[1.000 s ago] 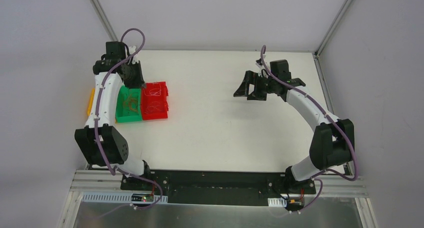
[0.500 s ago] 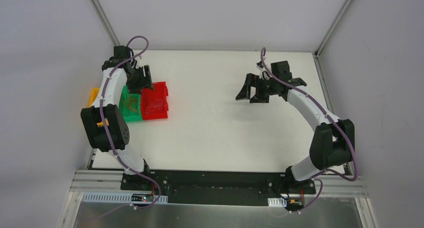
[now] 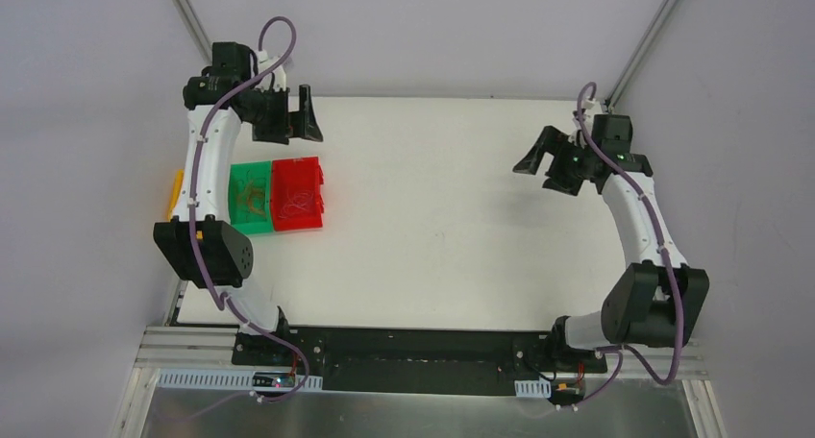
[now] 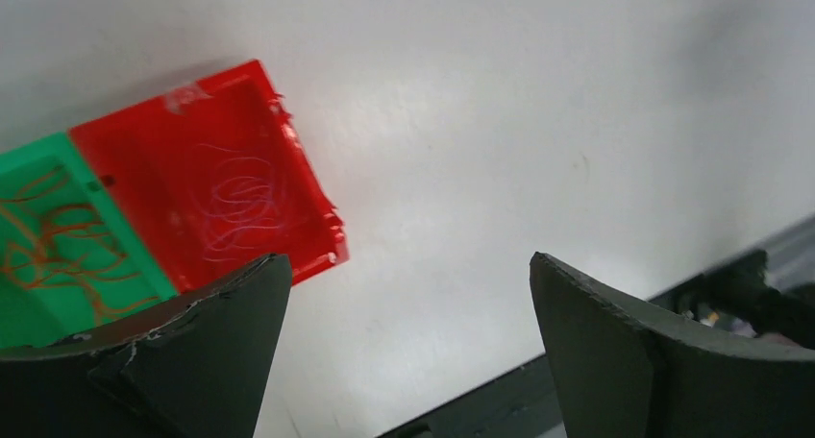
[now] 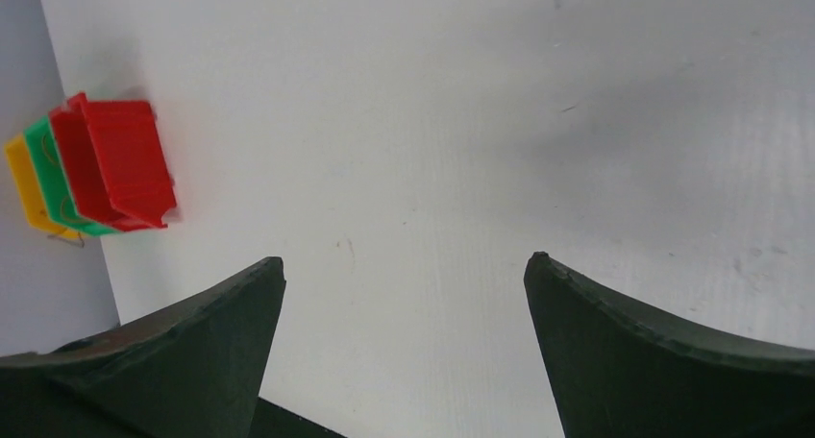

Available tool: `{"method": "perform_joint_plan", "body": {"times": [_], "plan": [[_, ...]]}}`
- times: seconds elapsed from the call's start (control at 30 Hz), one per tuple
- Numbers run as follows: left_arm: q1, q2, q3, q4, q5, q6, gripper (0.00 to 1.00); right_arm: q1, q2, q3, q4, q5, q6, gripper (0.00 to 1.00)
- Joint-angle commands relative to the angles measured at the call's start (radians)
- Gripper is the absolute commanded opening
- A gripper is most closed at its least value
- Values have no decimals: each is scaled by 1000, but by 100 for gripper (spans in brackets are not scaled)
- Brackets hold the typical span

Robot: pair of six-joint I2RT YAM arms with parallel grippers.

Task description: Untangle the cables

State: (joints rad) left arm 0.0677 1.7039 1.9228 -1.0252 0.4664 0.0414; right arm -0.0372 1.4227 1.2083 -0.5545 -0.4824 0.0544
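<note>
I count three bins: red bin point(image 3: 317, 183), green bin point(image 3: 234, 183), yellow bin point(image 3: 176, 194); two cable clumps: orange clump point(image 4: 67, 255), pale clump point(image 4: 240, 212)

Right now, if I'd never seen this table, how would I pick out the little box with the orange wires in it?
On the left side of the white table, three small plastic bins sit in a row. The green bin is the middle one, between the yellow bin and the red bin. Only it holds curly orange wires; the red one holds faint pale wires.

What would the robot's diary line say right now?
left gripper: open, empty | right gripper: open, empty | cables: orange in green bin, pale in red bin
</note>
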Motion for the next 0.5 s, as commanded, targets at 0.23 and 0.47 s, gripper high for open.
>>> {"method": "perform_joint_plan", "body": {"times": [0.23, 0.47], "plan": [[-25, -29, -207, -50, 195, -37, 99, -50, -160, 1, -199, 207, 20, 99], [-24, -106, -316, 4, 183, -100, 99, -50, -225, -51, -187, 116, 21, 99]]}}
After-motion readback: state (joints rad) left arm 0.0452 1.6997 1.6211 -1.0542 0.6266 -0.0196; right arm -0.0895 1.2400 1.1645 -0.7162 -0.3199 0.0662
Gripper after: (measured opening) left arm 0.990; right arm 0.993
